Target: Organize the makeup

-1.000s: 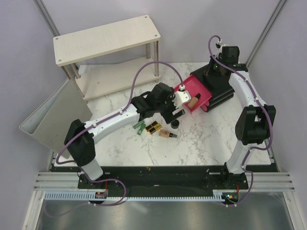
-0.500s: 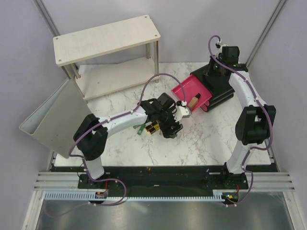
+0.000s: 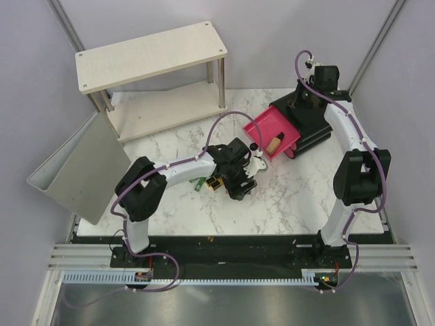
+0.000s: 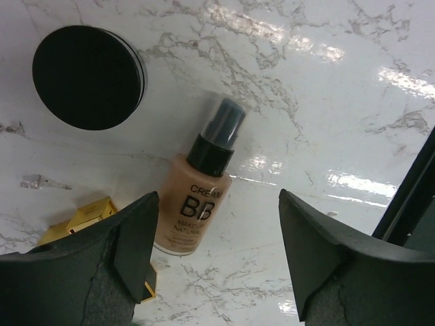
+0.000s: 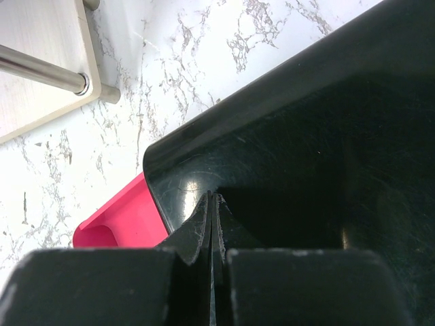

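- left hand: open, jaws wide and pointing down at the bench, gripping nothing
- beige bottle: lies flat on the bench between the two left fingers, black cap pointing away from the wrist camera, "CREAM BB" label face up; it sits nearer the left-side finger, and contact can't be confirmed
- round black jar: on the bench beyond the bottle and off to its left in the wrist view, clear of the bottle
- black-and-gold case: on the bench just beside the left hand; in the wrist view its gold corner pokes out from behind the left-side finger, near the bottle's base
- green tube: flat on the bench, just left of the case in the top view
- second beige bottle: lying inside the pink drawer, which is pulled out of the black box
- right hand: closed, fingers pressed together with nothing between them, tips over the top of the black box; can't tell whether they touch it; the pink drawer shows at the box's lower left edge
- wooden shelf: back left of the bench, well apart from the makeup
- grey bin: tilted at the left edge of the bench
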`<action>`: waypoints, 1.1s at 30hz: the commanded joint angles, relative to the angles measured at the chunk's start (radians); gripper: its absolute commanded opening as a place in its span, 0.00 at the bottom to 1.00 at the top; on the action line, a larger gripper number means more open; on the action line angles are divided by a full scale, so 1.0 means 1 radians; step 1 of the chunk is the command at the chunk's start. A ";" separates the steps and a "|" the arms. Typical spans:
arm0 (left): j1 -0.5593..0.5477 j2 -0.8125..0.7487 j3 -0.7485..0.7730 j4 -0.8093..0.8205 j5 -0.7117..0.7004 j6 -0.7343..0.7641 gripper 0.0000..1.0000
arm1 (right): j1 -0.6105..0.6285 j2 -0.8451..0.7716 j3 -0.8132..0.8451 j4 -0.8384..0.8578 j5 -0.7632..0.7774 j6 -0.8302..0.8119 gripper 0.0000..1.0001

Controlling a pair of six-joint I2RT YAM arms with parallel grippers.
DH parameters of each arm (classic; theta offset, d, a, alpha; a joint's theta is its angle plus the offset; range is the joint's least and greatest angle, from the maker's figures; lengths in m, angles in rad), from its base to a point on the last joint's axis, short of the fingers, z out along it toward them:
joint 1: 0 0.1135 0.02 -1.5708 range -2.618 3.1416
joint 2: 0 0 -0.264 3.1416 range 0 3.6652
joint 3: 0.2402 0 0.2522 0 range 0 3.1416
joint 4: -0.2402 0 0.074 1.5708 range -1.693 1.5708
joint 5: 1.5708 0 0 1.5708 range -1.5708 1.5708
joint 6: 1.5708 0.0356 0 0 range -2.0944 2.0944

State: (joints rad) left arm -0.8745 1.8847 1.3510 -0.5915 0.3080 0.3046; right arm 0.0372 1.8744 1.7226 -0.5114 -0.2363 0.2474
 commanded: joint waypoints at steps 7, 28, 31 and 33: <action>-0.001 0.090 -0.007 0.009 -0.066 -0.028 0.60 | 0.001 0.062 -0.047 -0.164 0.014 -0.023 0.00; 0.006 -0.208 -0.026 0.087 -0.257 -0.084 0.02 | 0.001 0.074 -0.038 -0.165 0.008 -0.020 0.00; 0.015 -0.188 0.063 0.102 -0.290 -0.111 0.02 | 0.003 0.071 -0.043 -0.165 0.008 -0.022 0.00; 0.022 -0.162 0.144 0.105 -0.300 -0.121 0.02 | 0.001 0.069 -0.046 -0.165 0.006 -0.022 0.00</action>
State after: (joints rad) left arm -0.8677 1.7237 1.3472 -0.5453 0.0677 0.2352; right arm 0.0372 1.8786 1.7226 -0.5068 -0.2546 0.2474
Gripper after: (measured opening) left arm 0.446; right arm 0.007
